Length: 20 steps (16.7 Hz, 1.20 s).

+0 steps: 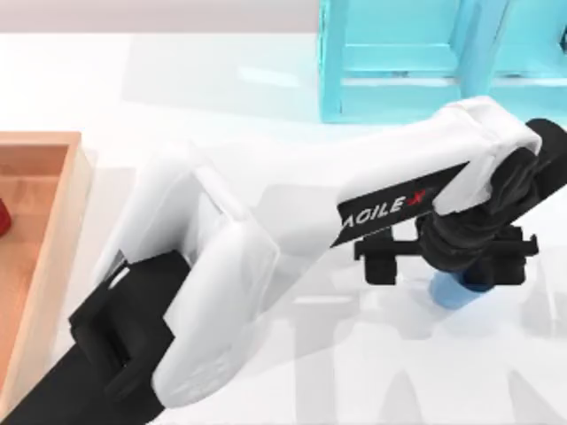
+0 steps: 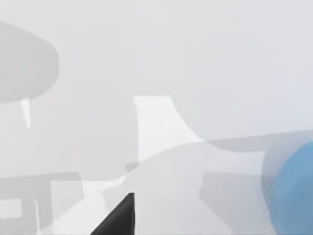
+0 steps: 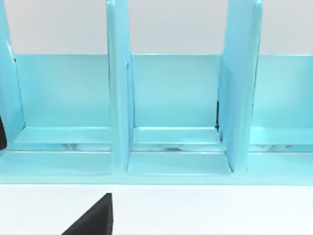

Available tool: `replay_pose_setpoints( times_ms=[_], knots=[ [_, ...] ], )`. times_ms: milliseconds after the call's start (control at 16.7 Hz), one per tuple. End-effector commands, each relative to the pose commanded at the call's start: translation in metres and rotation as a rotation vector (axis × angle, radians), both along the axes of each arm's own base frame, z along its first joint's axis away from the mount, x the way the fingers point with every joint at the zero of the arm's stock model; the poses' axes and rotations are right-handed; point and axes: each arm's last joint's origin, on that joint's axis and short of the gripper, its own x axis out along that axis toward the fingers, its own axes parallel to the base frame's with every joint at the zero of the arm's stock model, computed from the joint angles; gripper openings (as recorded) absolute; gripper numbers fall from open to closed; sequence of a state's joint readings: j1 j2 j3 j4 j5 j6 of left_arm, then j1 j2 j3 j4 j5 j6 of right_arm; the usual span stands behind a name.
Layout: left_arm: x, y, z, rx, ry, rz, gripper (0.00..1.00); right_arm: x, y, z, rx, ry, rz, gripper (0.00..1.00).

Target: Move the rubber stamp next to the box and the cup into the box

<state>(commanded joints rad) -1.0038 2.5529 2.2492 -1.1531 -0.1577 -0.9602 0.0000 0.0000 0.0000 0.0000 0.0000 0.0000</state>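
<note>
Your left hand hangs directly over the one blue cup on the counter's right side; you cannot tell whether it grips. One box sits at the left edge, a red object inside. One turquoise shelf stands behind.

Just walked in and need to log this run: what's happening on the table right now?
The left arm reaches across the table from the lower left, its claw poised over the blue cup near the right side. The cup stands on the white table, well away from the wooden box at the left edge. A reddish thing, likely the rubber stamp, lies inside the box at the picture's edge. A turquoise shelf stands at the back, and the right wrist view faces it.
</note>
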Motion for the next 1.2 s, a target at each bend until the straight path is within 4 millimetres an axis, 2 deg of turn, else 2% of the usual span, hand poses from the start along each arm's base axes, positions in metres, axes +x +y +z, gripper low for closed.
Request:
replay_pose_setpoints(
  times_ms=[540,1200],
  knots=[
    [0.0000,0.0000,0.0000,0.000,0.000,0.000,0.02,0.0000,0.0000,0.0000,0.000,0.000,0.000,1.00],
    [-0.0005,0.0029,0.0051,0.000,0.001,-0.003,0.00,0.0000,0.0000,0.0000,0.000,0.000,0.000,1.00]
  ],
)
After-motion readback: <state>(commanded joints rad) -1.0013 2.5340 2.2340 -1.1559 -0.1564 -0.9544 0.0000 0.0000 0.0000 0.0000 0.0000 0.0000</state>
